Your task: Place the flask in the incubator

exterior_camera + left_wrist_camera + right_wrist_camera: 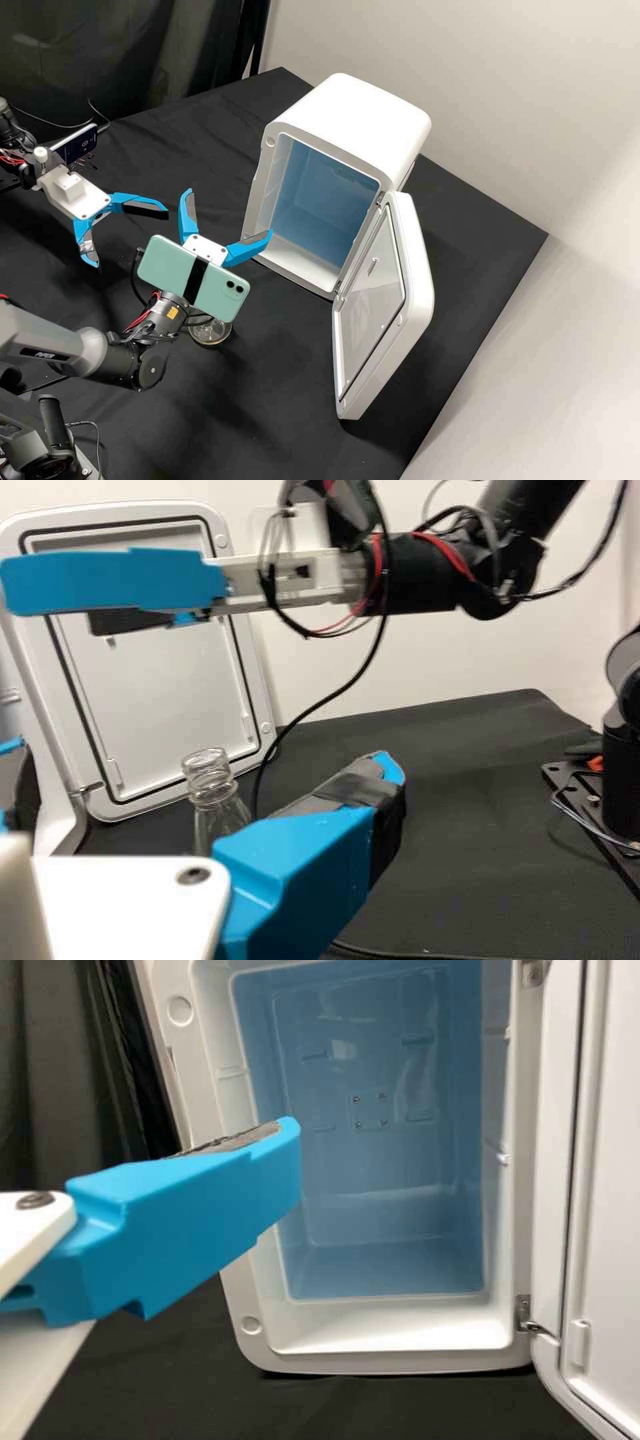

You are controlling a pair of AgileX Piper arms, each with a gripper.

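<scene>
Your left gripper (130,235) hangs over the left edge of the bench (467,233), fingers spread wide, nothing between them. A dark phone (77,143) sits on its wrist.

Next, near the middle of the bench toward the front edge, the flask (212,332) stands upright on the black top. It is clear glass with an open neck and is half hidden under your right arm's wrist. The left wrist view shows its threaded neck (208,770) with no cap, and no fingers touching it.

Your right gripper (228,213) is above and just behind the flask, released and empty. One blue finger (250,247) is in the air in front of the incubator, well above the lower rim of its mouth. A green phone (193,277) is strapped across this wrist.

The incubator (360,113) is a white box toward the back right corner of the bench. Its blue inside (400,1160) is bare. Its door (393,300) is swung fully open to the right, toward the right edge. The flask is outside the incubator, left of its mouth.
</scene>
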